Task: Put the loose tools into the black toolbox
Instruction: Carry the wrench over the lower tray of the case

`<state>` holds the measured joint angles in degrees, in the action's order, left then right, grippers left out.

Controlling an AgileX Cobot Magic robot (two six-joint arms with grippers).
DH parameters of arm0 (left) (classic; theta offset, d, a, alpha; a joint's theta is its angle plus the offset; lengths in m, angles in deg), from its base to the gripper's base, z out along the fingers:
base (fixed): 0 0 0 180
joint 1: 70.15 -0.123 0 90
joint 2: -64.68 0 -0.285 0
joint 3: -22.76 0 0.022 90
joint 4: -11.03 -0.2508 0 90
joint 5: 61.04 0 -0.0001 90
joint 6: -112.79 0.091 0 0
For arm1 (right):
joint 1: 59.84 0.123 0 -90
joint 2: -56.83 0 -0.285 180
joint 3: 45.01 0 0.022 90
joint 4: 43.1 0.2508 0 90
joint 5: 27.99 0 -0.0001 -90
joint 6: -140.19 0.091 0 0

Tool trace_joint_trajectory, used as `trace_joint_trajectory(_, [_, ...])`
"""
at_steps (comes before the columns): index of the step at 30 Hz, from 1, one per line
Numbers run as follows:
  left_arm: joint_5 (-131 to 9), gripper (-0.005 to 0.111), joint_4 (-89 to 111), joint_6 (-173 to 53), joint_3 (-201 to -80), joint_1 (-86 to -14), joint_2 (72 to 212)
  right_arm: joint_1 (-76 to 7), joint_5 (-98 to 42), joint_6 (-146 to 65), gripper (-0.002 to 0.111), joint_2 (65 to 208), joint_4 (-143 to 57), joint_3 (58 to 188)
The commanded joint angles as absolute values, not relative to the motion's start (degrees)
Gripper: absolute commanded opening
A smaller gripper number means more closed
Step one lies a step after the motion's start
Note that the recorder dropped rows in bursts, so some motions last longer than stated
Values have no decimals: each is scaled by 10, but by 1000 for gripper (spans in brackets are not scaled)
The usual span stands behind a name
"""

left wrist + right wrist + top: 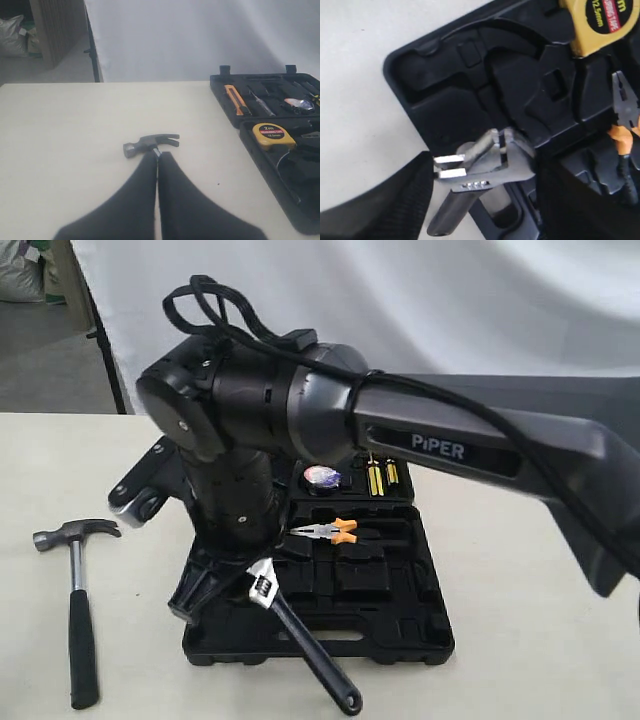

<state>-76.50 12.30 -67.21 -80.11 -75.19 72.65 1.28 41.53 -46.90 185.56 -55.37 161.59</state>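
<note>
The black toolbox (400, 632) (445, 112) lies open on the table. My right gripper (235, 585) (485, 172) reaches across to its front left corner and is shut on the silver head of the adjustable wrench (264, 587) (490, 162). The wrench's black handle slants out past the box's front edge. The claw hammer (80, 610) (150, 142) lies on the table left of the box. My left gripper (159, 153) is shut and empty, with its tips in line with the hammer's neck. The blue-white-red tape roll (322, 477) (298, 103) sits in the box's far part.
Orange-handled pliers (330, 531) (625, 135) and a yellow tape measure (274, 136) (600, 22) rest in their recesses. An orange utility knife (236, 99) and screwdrivers (382, 476) fill the far half. The right arm hides much of the box's left side.
</note>
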Motion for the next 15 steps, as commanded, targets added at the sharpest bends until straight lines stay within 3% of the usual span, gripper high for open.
trace_joint_trajectory(1, [-765, 1, 128, -672, -800, -749, 725, -28, 420, -467, 0, 1848, -567, 1616])
trace_joint_trajectory(12, [-765, 1, 128, -672, -800, -749, 725, -114, 420, -498, 0, 1848, -559, 1616])
trace_joint_trajectory(15, [-765, 1, 128, -672, -800, -749, 725, -118, 359, -526, 0, 1856, -559, 1616])
